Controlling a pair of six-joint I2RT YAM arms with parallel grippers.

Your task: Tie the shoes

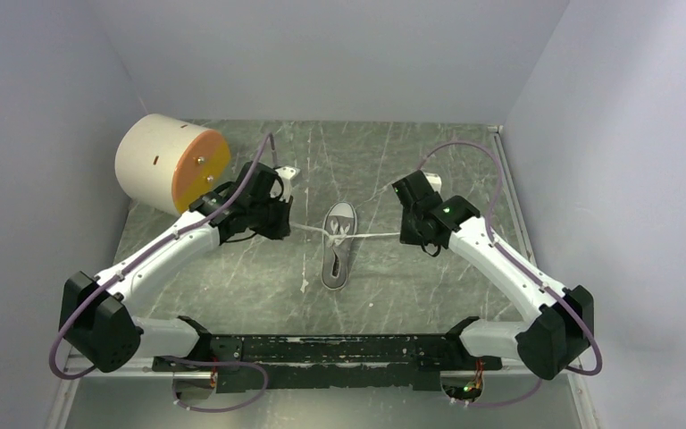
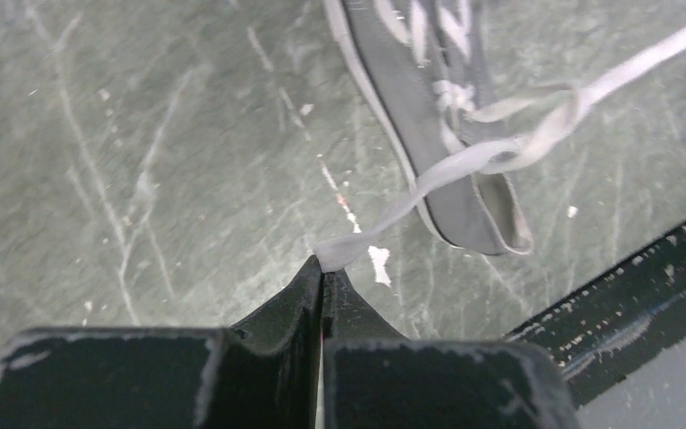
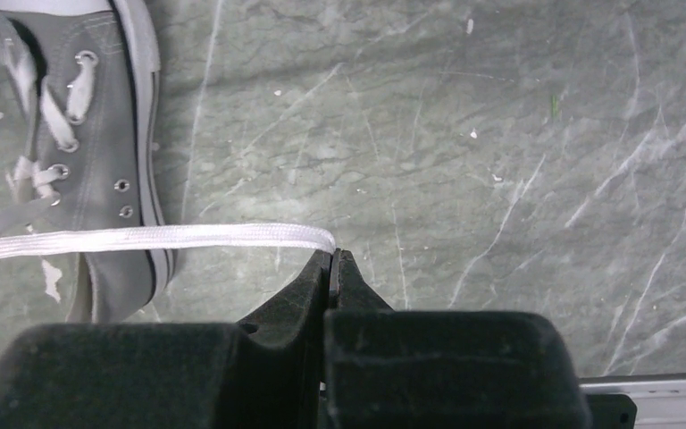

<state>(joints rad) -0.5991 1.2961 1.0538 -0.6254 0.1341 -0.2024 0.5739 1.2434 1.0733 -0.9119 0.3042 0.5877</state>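
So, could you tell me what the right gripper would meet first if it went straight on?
Likely the bare table top; the right gripper, shut on the lace, has the sneaker off to one side.

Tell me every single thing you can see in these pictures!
small grey canvas sneaker: one, grey with white toe cap and sole rim, middle of the table, toe pointing away from the arms.
long white laces: two ends, white, stretched sideways from the sneaker, one towards each gripper.
big round drum: one, cream with an orange face, far left corner, lying on its side.
marbled table: one, grey-green with pale scratches, under everything.
left gripper: one, black, left of the sneaker, shut on a lace end.
right gripper: one, black, right of the sneaker, shut on the other lace end.
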